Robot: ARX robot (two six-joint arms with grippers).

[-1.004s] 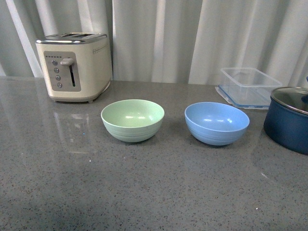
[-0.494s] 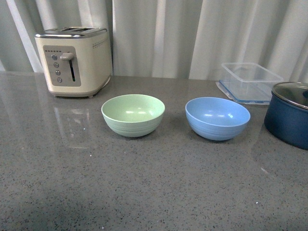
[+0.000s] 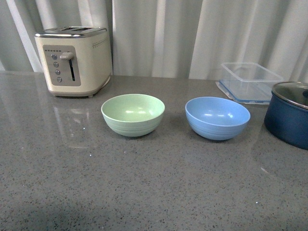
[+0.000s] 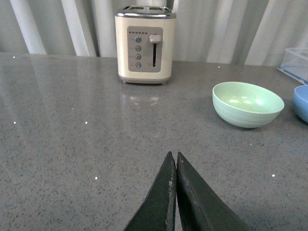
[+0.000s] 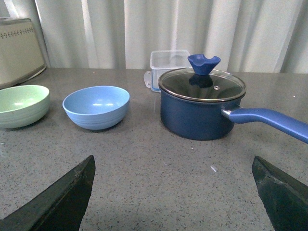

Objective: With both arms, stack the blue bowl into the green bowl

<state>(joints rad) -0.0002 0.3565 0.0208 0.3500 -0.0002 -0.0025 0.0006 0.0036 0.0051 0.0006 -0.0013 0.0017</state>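
Observation:
The green bowl [image 3: 133,114] stands upright and empty at the middle of the grey counter, with the blue bowl [image 3: 217,117] a short gap to its right, also empty. Neither arm shows in the front view. In the left wrist view my left gripper [image 4: 173,156] is shut with nothing in it, low over the counter, well short of the green bowl [image 4: 248,103]; the blue bowl [image 4: 301,102] peeks in at the edge. My right gripper [image 5: 173,163] is open wide over bare counter, back from the blue bowl [image 5: 96,107] and the green bowl [image 5: 21,105].
A cream toaster [image 3: 73,61] stands at the back left. A clear plastic container [image 3: 249,82] sits at the back right. A dark navy pot [image 3: 289,114] with a glass lid stands right of the blue bowl, its long blue handle [image 5: 269,120] reaching out. Pale curtains hang behind.
From one second ago to half a second ago the front view shifted slightly, so everything sits a little higher in the picture. Since then nothing has moved, and the bowls keep their places.

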